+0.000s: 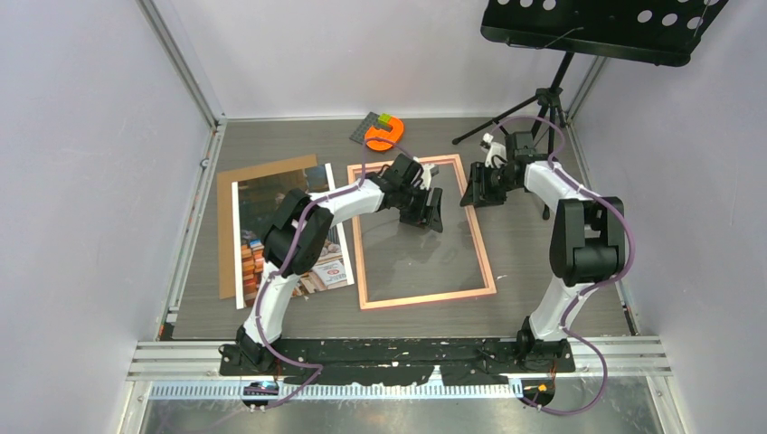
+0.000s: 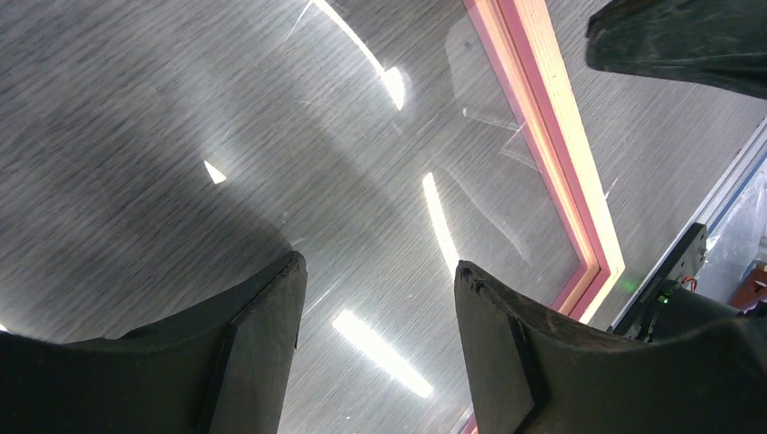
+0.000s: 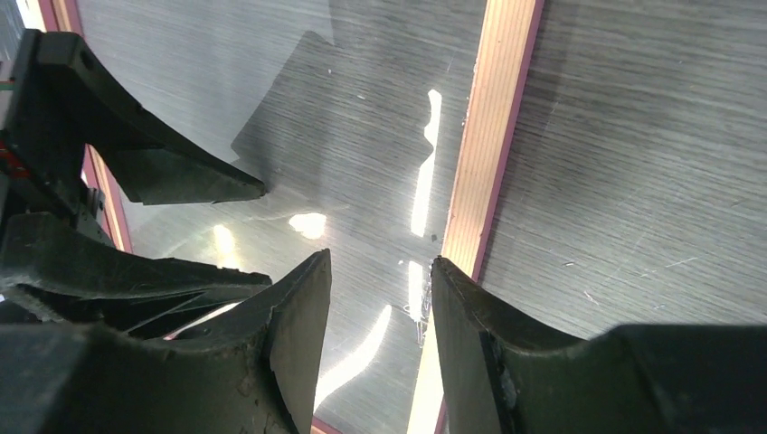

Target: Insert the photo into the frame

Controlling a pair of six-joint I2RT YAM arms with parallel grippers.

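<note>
The pink frame lies flat mid-table with its clear pane reflecting lights. The photo rests to its left on a brown backing board, partly hidden under my left arm. My left gripper hovers over the pane's upper part, open and empty, with the frame's rail off to its right. My right gripper stands open over the frame's right rail, nothing between its fingers. The left gripper's fingers show close beside it.
An orange object on a dark mat sits behind the frame. A black music stand's tripod stands at the back right, just behind the right gripper. Walls close in on both sides.
</note>
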